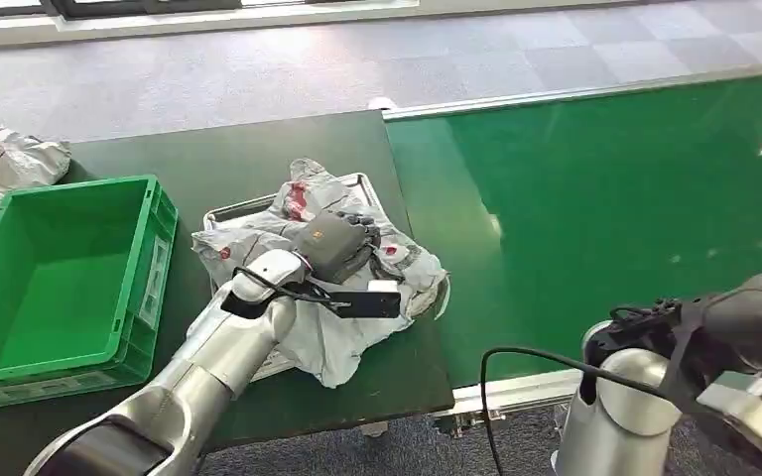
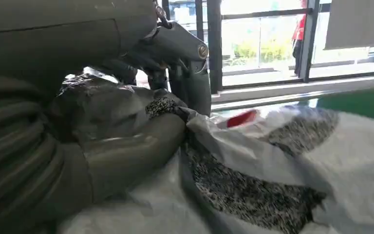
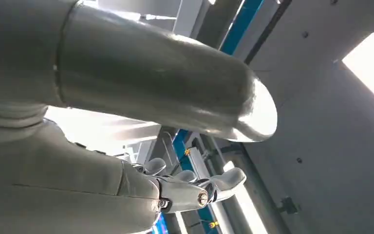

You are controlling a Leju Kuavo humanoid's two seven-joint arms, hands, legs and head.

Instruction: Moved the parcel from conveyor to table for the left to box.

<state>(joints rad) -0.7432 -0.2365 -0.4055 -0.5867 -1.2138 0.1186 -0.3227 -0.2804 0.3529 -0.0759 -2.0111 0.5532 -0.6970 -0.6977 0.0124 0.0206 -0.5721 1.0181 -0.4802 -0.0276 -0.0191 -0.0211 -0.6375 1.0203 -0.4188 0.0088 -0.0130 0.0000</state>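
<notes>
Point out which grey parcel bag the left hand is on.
The crumpled parcel on the metal tray right of the green crate; the left hand rests on it. The other bags lie untouched beyond the crate.

Floor (image 1: 258,59): grey carpet tiles, beyond surface far edge. Window frames (image 2: 214,44): dark uprights, bright daylight behind. Ceiling (image 3: 321,122): grey panels, lit light fixture (image 3: 370,63).
</notes>
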